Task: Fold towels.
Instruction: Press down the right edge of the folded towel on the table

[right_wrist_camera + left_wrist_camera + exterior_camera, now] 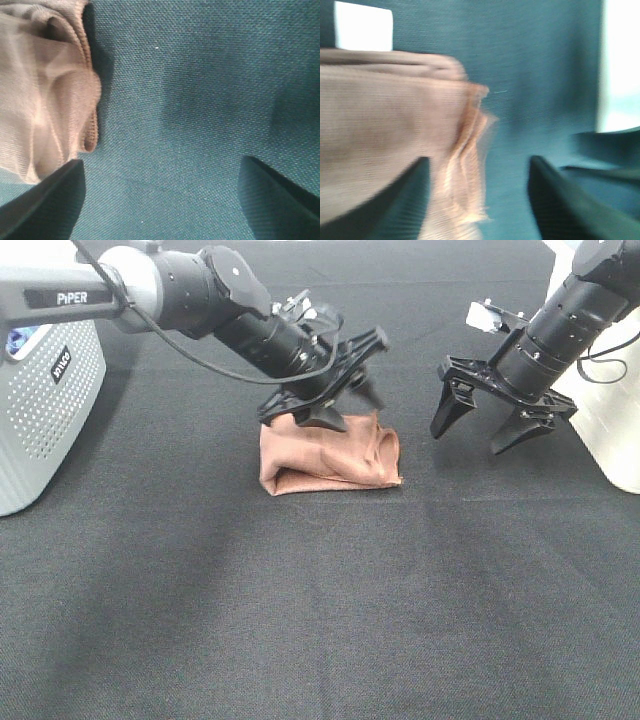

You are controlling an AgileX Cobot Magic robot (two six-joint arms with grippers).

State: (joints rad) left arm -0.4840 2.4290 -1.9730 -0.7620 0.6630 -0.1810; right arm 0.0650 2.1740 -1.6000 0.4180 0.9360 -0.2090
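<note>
A dark, fabric-covered worktop (320, 620) is shown from a high camera and fills nearly the whole view. A white perforated basket (40, 420) is seen at its left edge and a smooth white object (612, 440) at its right edge.

The left arm (190, 290) – black and silver, marked "PiPER" – is stretched in from the upper left towards the middle. The right arm (585, 300), black, is angled down from the upper right.

A single reddish-brown towel (330, 455) is laid on the worktop just behind the centre. It is gathered into a rumpled, roughly oblong bundle with layered folds along its front edge.

The left gripper (348, 410) is held low over the back edge of the towel. Its jaws are parted, and nothing is clamped between them. In the left wrist view, which is blurred, the towel (380, 125) is seen to one side, with its frayed-looking layered edge lying in the gap of the gripper (477, 200); one finger (395, 205) is set in front of the cloth, the other over bare worktop. Whether that finger is touching the cloth cannot be told.

The right gripper (470, 438) is hung above bare worktop just beside the towel's right end – its jaws are spread wide and nothing is held. In the right wrist view the gripper (160, 200) is shown over dark weave only, with the towel (40, 90) lying off to one side of it.
</note>
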